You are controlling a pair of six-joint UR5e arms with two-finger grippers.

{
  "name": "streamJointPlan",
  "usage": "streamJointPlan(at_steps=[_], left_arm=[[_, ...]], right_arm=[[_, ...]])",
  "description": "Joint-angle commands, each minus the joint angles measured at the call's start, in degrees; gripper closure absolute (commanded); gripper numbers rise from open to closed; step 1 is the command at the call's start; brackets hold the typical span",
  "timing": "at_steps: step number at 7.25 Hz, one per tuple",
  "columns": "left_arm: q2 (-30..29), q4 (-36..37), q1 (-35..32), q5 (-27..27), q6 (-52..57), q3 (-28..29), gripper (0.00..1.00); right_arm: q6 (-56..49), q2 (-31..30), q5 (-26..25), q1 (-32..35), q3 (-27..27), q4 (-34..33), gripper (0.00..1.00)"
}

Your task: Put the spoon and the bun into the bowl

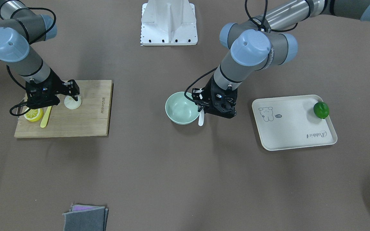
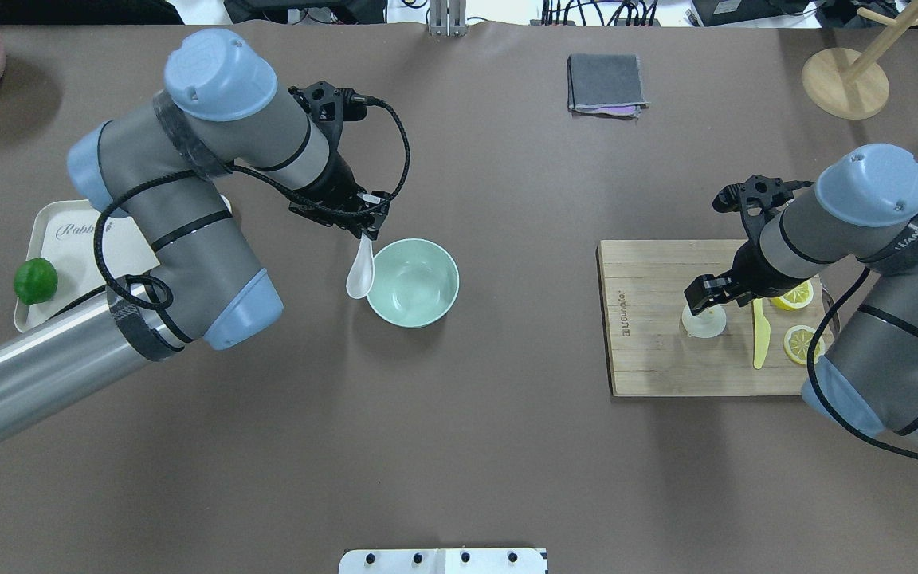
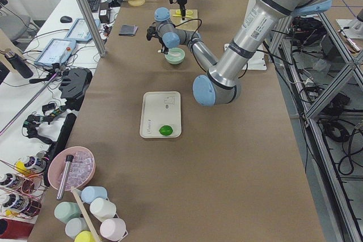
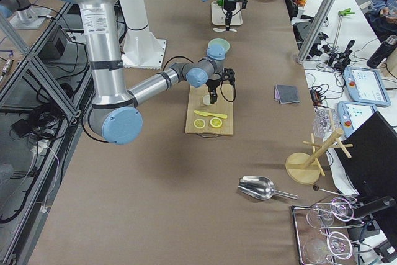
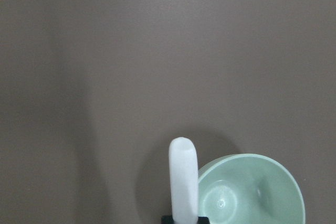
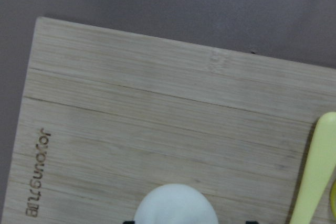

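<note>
**Now: spoon held beside bowl, bun not yet gripped**

Directions below are read off the overhead view.

Your left gripper (image 2: 367, 227) is clamped on the spoon (image 2: 360, 275) by its handle. The scoop hangs down at the bowl's (image 2: 427, 299) 9 o'clock, just outside the rim. A handle grip makes sense, since the scoop can go in first and drop without the fingers touching the rim. The spoon looks lifted off the table, and the bowl is empty. My guess is you need a short shift toward 3 o'clock before you let go.

Your right gripper (image 2: 706, 299) is spread apart directly above the bun (image 2: 706, 323). In the wrist view a fingertip stands on each side, wider than the bun and not touching it. That lines it up for a straight squeeze, which should probably be a soft one.

The bun sits on the board (image 2: 650, 351), well apart from the bowl at its 3 o'clock. A knife (image 2: 759, 339) and lemon slices (image 2: 800, 343) lie at the bun's 3 o'clock.

The table (image 2: 507, 438) has a plain brown matte covering. A tray (image 2: 52, 227) with a lime (image 2: 35, 281) lies at the bowl's 9 o'clock, and a cloth (image 2: 604, 84) at its 1 o'clock. The side views show benches with screens and cables along the table.
</note>
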Motion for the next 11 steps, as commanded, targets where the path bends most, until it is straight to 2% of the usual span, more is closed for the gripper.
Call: streamJointPlan(at_steps=[1, 2, 3, 5, 7, 9, 10, 11], left_arm=[[-1.74, 0.03, 1.68, 1.16, -2.59, 0.2, 1.0], [-1.83, -0.23, 1.77, 1.16, -2.6, 0.55, 1.0], [-2.44, -0.32, 1.95, 1.51, -2.6, 1.34, 1.0], [-3.5, -0.41, 1.95, 2.74, -2.6, 2.75, 1.0], [-3.59, -0.85, 2.13, 3.52, -2.25, 3.54, 1.0], [-3.68, -6.18, 4.05, 7.38, -2.68, 6.6, 1.0], [-3.59, -6.91, 4.23, 8.09, -2.6, 6.88, 0.26], [-3.59, -6.74, 3.98, 8.01, -2.6, 6.01, 0.02]], right_arm=[[0.08, -0.07, 0.6, -0.22, -0.32, 0.37, 0.73], [0.08, -0.16, 1.12, -0.4, -0.32, 0.37, 0.96], [0.08, -0.42, 1.39, -0.4, -0.32, 0.37, 1.0], [0.08, 0.45, 3.48, -0.4, 1.43, -0.06, 1.0], [0.08, 3.78, 3.59, 0.56, 1.35, -0.33, 1.0], [4.43, 7.81, 3.33, 0.48, 0.83, -0.68, 1.0], [7.26, 10.53, 3.41, 0.22, 0.22, -0.68, 1.0], [10.77, 14.13, 3.07, -0.65, -1.01, -0.68, 1.0]])
